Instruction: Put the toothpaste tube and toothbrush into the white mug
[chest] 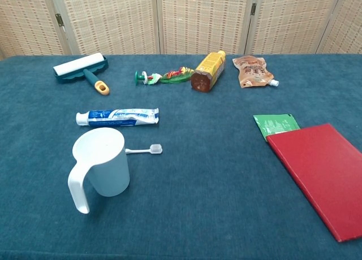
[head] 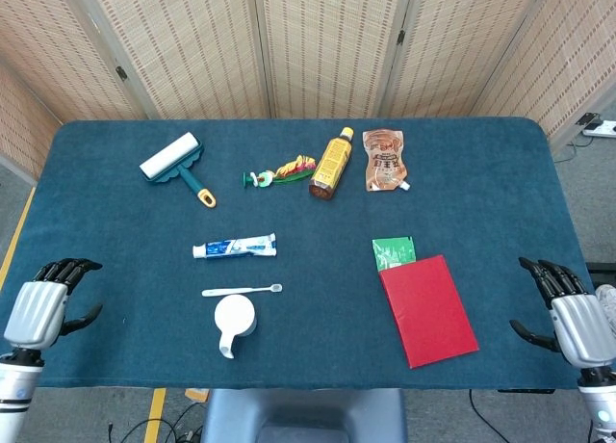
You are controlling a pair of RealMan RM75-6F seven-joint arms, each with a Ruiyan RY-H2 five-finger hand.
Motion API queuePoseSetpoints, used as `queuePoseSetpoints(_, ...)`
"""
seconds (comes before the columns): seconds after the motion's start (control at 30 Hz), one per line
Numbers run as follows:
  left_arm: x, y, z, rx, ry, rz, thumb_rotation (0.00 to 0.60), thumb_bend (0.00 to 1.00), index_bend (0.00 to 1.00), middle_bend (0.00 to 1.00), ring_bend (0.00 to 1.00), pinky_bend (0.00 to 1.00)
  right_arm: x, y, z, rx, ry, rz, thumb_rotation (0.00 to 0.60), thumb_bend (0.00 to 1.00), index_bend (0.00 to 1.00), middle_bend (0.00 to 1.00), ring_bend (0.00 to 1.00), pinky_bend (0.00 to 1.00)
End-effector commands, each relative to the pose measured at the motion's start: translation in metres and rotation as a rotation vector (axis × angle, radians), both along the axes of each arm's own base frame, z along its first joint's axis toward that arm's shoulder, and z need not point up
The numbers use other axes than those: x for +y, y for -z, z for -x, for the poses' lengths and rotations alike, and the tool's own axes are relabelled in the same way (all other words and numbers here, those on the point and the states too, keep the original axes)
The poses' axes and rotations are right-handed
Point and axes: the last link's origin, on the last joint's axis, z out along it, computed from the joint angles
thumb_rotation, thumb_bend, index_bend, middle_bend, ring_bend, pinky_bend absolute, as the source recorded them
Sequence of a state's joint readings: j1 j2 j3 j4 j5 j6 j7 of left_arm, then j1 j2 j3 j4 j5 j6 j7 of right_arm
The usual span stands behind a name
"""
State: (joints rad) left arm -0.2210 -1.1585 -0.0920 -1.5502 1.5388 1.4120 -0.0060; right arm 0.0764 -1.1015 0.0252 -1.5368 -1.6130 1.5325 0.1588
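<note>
Both toothpaste tube [head: 234, 247] and toothbrush [head: 242, 290] lie crosswise, left-right

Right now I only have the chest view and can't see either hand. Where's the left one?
Observer: The left hand is at the table's near left edge, holding nothing.
Operator: And the right?
Observer: The right hand is at the near right edge, beyond the red book, also empty.
Operator: The mug hides the toothbrush handle.
Observer: The toothbrush lies just behind the white mug, handle pointing left.
</note>
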Motion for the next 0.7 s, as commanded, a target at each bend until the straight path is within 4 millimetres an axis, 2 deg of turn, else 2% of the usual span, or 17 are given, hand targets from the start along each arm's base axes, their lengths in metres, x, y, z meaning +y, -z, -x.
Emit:
queuePoseSetpoints(0.03, 0.025, 0.003, -0.011, 0.006, 0.054, 0.035, 0.6, 0.3, 0.32, 0.35, 0.3, 0.28, 0.0, 0.0, -0.001, 0.003, -0.004, -0.002, 0.6, 0.09, 0.09, 0.21, 0.13, 0.18)
queuePoseSetpoints(0.13, 0.051, 0.007, -0.024, 0.032, 0.099, 0.063, 0.6, 0.3, 0.33, 0.42, 0.36, 0.34, 0.0, -0.001, -0.003, 0.005, -0.01, 0.002, 0.6, 0.09, 0.09, 0.21, 0.13, 0.18)
queuePoseSetpoints(0.37, 0.104, 0.026, -0.058, 0.061, 0.146, 0.17, 0.6, 0.3, 0.35, 0.62, 0.54, 0.69, 0.002, -0.003, -0.004, 0.008, -0.007, 0.008, 0.6, 0.09, 0.09, 0.21, 0.14, 0.18)
queuePoseSetpoints(0.43, 0.117, 0.035, -0.069, 0.079, 0.159, 0.196, 0.6, 0.3, 0.35, 0.66, 0.58, 0.76, 0.003, -0.004, -0.004, 0.01, -0.006, 0.01, 0.6, 0.09, 0.09, 0.21, 0.14, 0.18)
queuePoseSetpoints(0.7, 0.152, 0.071, -0.111, 0.12, 0.18, 0.288, 0.6, 0.3, 0.36, 0.81, 0.73, 0.91, 0.002, -0.005, -0.004, 0.013, 0.001, 0.013, 0.6, 0.09, 0.09, 0.21, 0.14, 0.18)
